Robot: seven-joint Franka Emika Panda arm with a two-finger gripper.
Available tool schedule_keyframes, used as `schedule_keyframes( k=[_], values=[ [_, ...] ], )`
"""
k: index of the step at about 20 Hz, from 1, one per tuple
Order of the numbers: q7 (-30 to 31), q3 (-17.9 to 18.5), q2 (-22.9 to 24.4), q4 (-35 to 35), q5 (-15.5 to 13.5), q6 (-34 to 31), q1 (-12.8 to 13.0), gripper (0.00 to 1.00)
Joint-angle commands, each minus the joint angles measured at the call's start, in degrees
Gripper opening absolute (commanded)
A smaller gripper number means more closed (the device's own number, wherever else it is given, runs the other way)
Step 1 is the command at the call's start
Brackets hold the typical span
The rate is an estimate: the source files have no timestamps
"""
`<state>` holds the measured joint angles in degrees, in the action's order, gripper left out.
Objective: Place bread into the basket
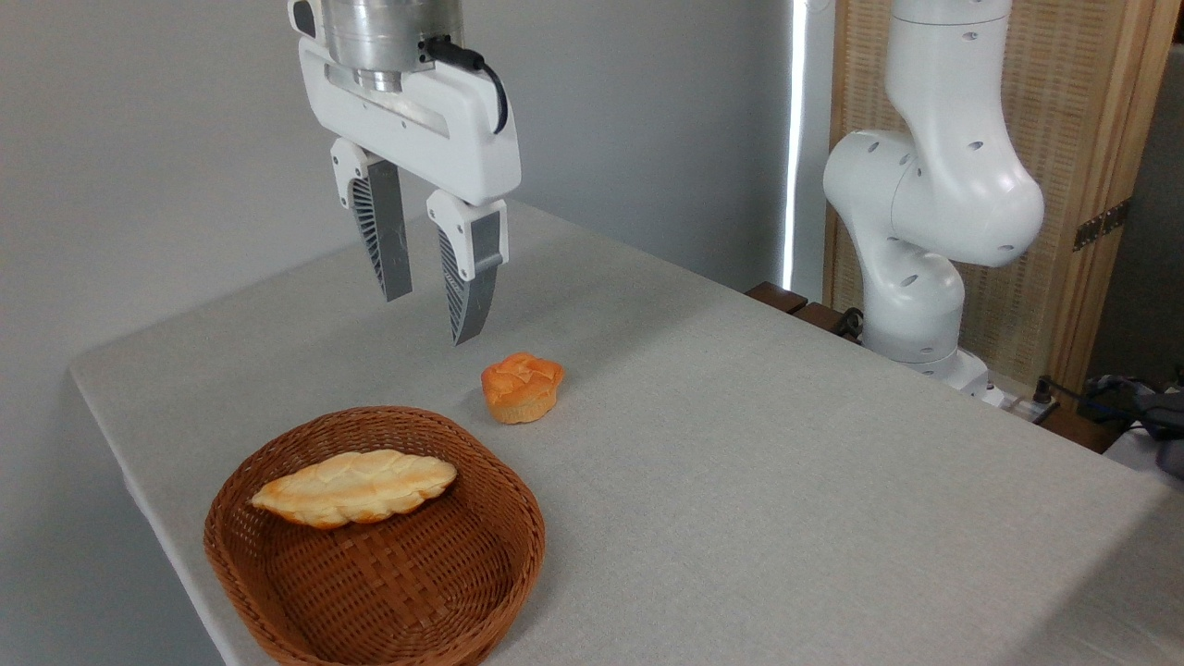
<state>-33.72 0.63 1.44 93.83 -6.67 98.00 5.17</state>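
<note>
While the gripper hung high above the table, its two ribbed fingers were spread apart and held nothing. Well below it and a little toward the near left, the bread lay inside the oval wicker basket, resting lengthwise across the far half of the woven floor, with its left tip against the inner wall and no part over the rim. Just below the fingertips and slightly to their right, a small orange bun sat on the cloth, apart from the basket.

Judging by how things lay, the placing looked finished, and the step in hand was the retreat. To do it well, the arm should go on clear of the basket with the fingers kept apart, rising or drawing back rather than sweeping low, since the bun sat nearly under the tips and a low pass could knock it. Nothing called for another touch on the loaf.
</note>
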Motion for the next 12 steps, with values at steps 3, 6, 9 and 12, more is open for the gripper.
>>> schedule_keyframes(
  k=[3,6,9,12],
  values=[
    [2.26,-1.6,-0.83,-2.08,3.42,-3.6,-0.86,1.0],
    [2.08,-1.69,-0.83,-2.08,4.82,-3.78,-0.87,1.0],
    [2.08,-1.77,-0.91,-2.25,5.62,-5.44,-0.87,1.0],
    [2.08,-1.78,-1.0,-2.52,6.14,-6.41,-0.87,1.0]
  ],
)
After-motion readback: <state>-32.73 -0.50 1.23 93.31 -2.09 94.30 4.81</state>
